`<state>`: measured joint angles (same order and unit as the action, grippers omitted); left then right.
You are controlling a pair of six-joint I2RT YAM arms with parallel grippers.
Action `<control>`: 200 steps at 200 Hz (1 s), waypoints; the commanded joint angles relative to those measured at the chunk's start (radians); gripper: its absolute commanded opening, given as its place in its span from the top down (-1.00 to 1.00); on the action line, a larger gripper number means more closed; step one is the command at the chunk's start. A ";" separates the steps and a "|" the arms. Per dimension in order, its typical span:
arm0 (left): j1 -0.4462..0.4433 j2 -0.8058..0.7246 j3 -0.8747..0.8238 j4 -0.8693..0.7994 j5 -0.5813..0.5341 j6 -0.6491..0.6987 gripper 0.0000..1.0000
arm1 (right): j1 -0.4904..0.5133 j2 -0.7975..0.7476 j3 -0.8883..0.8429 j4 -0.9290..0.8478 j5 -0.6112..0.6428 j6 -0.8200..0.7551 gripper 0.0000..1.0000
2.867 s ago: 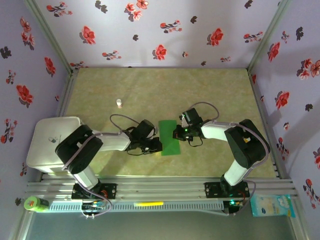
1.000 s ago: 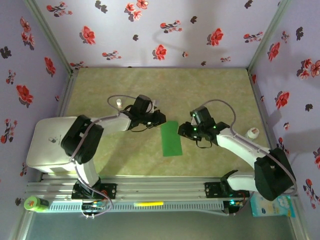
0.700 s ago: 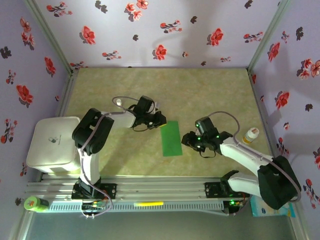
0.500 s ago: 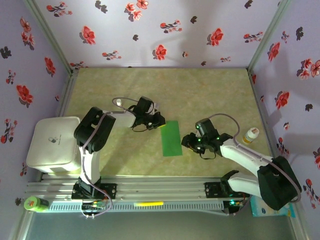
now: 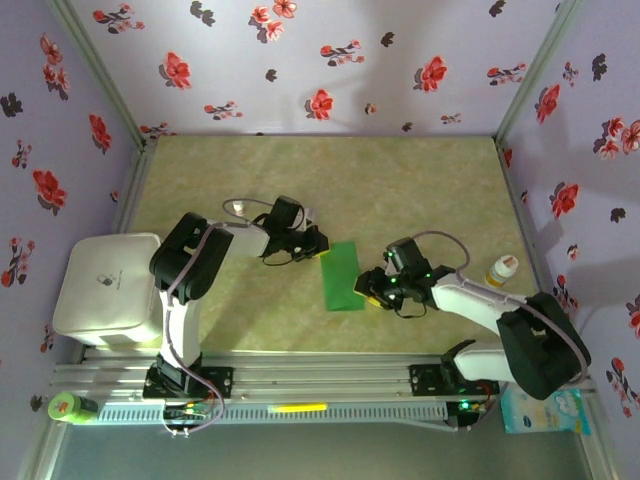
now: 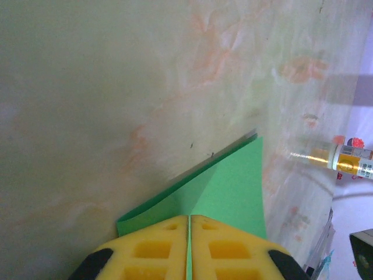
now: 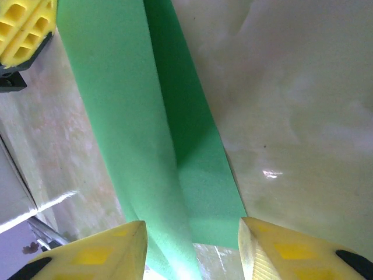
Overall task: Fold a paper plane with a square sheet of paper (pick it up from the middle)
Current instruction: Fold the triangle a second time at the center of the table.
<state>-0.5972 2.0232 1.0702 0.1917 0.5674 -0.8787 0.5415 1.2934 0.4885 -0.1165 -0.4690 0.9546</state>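
The square sheet of paper point(image 5: 341, 277) lies folded into a narrow bright-green rectangle in the middle of the table. My left gripper point(image 5: 318, 243) is at its far left corner, shut, with the paper's edge point(image 6: 233, 186) running in between the yellow fingers point(image 6: 157, 251). My right gripper point(image 5: 371, 286) is at the paper's near right edge and is open. Its two fingertips point(image 7: 131, 242) straddle the paper point(image 7: 134, 134), whose top layer bulges up off the lower one. The left fingers point(image 7: 23, 26) show at the paper's far end.
A white box point(image 5: 105, 288) sits at the left near edge. A tiny white bottle point(image 5: 238, 206) stands behind the left arm. A small yellow-labelled bottle point(image 5: 503, 269) stands by the right wall and lies across the left wrist view point(image 6: 344, 162).
My right gripper has opened at the paper's right edge. The left gripper has moved to the far left corner. The paper has barely shifted.
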 commanded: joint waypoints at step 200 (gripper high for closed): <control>-0.004 0.068 0.214 -0.125 0.054 0.138 0.55 | -0.134 0.270 -0.029 0.527 -0.223 0.081 0.39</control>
<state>-0.5957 2.1124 1.2537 0.0818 0.6285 -0.7750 0.4175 1.5475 0.4778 0.3462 -0.6827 1.0069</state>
